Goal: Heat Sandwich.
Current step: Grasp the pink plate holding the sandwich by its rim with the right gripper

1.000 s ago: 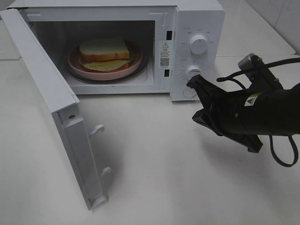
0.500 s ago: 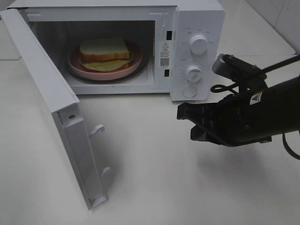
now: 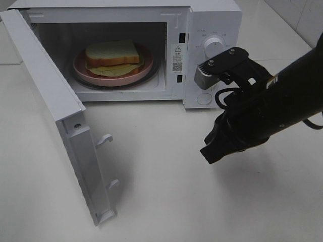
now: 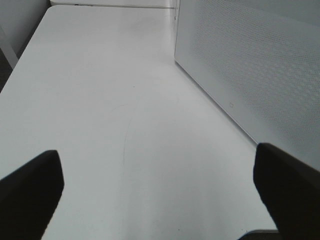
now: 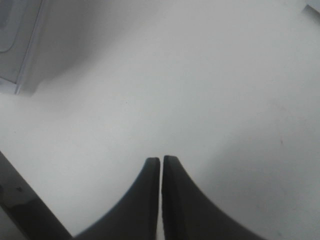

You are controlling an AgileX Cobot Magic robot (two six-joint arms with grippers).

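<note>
The sandwich [image 3: 112, 53], white bread with a yellow slice under it, lies on a round pink plate [image 3: 81, 69] inside the open microwave [image 3: 212, 12]. My right gripper [image 3: 208, 153] hangs in front of the control panel, pointing down at the table, apart from the microwave. In the right wrist view the right gripper [image 5: 160, 161] is shut, its fingertips pressed together with nothing between them. The left gripper [image 4: 160, 190] stands wide open over bare table beside the microwave's perforated side wall [image 4: 250, 65]. It does not show in the exterior view.
The microwave door [image 3: 45, 91] is swung out to the left, its latch hooks [image 3: 105, 139] sticking out to the right. The upper dial [image 3: 213, 45] shows; my right arm's wrist camera [image 3: 222, 68] covers the lower one. White table [image 3: 161, 201] lies in front.
My right arm has turned its shut gripper round in front of the control panel. The sandwich, plate and door have stayed put.
</note>
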